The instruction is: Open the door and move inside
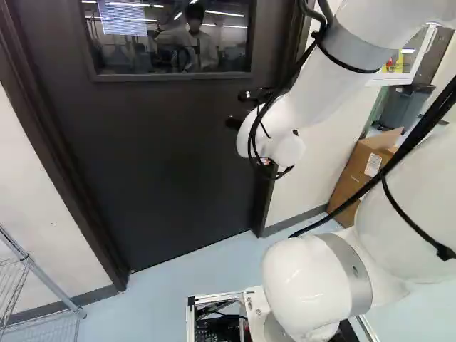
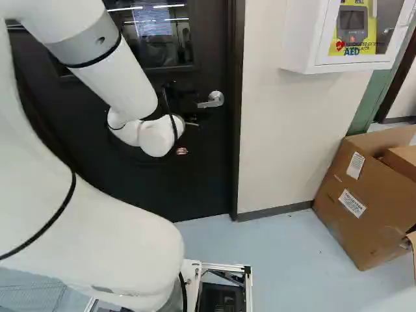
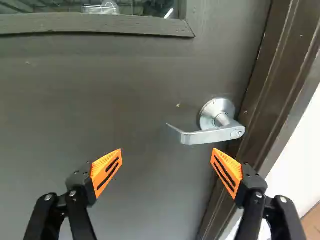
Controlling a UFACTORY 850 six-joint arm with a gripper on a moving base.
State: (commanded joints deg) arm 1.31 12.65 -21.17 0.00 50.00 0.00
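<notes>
Door (image 1: 164, 164) is shut in its dark frame (image 1: 60, 164), straight ahead of the arm (image 1: 313, 85). It's dark, w/ a window (image 1: 171, 39) up high. Door handle (image 2: 211, 101), a silver lever on a round plate, sits near the door's edge, just beside the frame. Lever lies approx. level, free end pointing away from the frame, toward the door's middle.

Arm reaches fwd. to the door, w/ the tool (image 1: 239, 108) up near the handle. Per the wrist view, the tool (image 3: 166, 155) has its two fingers spread wide apart, orange pads (image 3: 107, 170) angled in, nothing held btwn them. Handle is ahead of the fingertips: free end in line w/ the mid. of the gap, round plate more toward the finger nearer the frame. Neither pad touches it AFAICT; the one nearer the frame is the closer.

Rt. of the door, in the right base view: pale wall (image 2: 273, 143) w/ a white cabinet (image 2: 299, 49) hung on it, yellow unit (image 2: 353, 29) inside. Lower down, a cardboard box (image 2: 364, 208) on the pale blue floor (image 2: 292, 260), flaps up, some labels on it. Wire rack (image 1: 32, 267) is at the lower L corner of the left base view, near the wall.
</notes>
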